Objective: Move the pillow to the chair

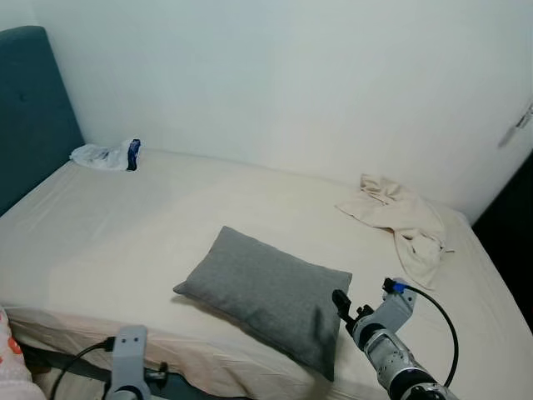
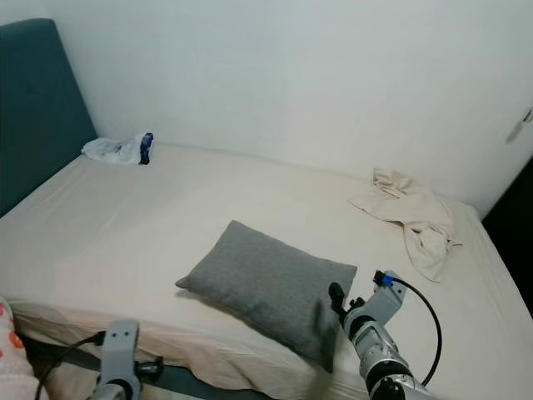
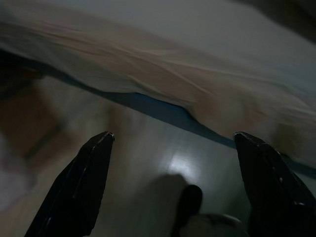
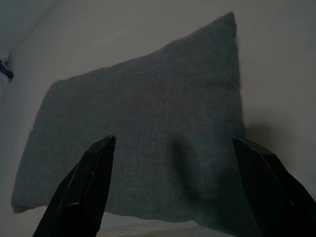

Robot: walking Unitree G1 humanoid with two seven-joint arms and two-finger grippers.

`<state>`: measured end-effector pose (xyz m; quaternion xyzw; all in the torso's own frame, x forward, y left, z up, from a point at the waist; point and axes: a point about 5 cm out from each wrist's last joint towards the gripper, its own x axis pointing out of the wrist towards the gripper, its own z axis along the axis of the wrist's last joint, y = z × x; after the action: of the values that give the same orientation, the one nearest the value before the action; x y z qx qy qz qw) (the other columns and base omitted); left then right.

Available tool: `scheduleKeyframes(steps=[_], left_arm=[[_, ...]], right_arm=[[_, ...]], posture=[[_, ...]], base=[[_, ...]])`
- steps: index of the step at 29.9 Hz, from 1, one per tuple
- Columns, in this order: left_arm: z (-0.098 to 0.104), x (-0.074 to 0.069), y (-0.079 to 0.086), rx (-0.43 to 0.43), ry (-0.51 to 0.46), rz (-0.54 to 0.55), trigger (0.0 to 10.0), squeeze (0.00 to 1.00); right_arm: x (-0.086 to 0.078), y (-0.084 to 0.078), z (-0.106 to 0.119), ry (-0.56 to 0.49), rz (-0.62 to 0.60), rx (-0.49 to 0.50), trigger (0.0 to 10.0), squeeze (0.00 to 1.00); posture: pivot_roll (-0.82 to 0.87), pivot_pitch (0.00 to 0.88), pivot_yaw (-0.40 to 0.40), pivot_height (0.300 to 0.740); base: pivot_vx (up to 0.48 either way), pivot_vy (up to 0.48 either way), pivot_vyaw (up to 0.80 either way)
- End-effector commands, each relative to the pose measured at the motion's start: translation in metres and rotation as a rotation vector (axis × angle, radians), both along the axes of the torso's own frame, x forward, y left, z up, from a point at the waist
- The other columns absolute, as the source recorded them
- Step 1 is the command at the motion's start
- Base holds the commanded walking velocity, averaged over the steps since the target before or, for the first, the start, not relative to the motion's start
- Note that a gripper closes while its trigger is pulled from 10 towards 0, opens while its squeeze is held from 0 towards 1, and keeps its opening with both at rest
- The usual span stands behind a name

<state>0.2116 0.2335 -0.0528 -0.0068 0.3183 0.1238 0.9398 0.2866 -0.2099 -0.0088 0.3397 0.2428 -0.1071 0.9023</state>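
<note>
Left eye view: bed [image 1: 100,242] bore pillow [image 1: 266,296] near its front edge, ungrasped. Right gripper [image 4: 173,187] spread just short of pillow; left gripper [image 3: 173,182] spread, low over floor. Grasp and carry remained; chair unseen.

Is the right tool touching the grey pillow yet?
Apart. The right wrist view shows the right tool open, both fingertips hovering short of the grey pillow, with nothing pinched.
</note>
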Motion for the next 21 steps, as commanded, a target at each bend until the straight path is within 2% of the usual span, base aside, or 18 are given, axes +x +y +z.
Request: scheduleKeyframes(steps=[1, 15, 21], left_arm=[[0.004, 0.001, 0.009, 0.006, -0.02, 0.035, 10.0, 0.0], [0.006, -0.003, 0.023, 0.027, -0.035, 0.087, 10.0, 0.0], [0.007, -0.006, 0.03, 0.04, -0.039, 0.096, 10.0, 0.0]], right_arm=[[0.004, -0.008, 0.005, -0.005, -0.042, 0.013, 10.0, 0.0], [0.007, -0.022, 0.012, -0.009, -0.095, 0.002, 10.0, 0.0], [0.007, -0.022, 0.011, -0.011, -0.092, 0.009, 10.0, 0.0]], posture=[[0.14, 0.0, -0.087, 0.72], [0.15, 0.0, -0.084, 0.655], [0.16, 0.0, -0.081, 0.635]], base=[[0.0, 0.0, 0.0], [0.0, 0.0, 0.0], [0.0, 0.0, 0.0]])
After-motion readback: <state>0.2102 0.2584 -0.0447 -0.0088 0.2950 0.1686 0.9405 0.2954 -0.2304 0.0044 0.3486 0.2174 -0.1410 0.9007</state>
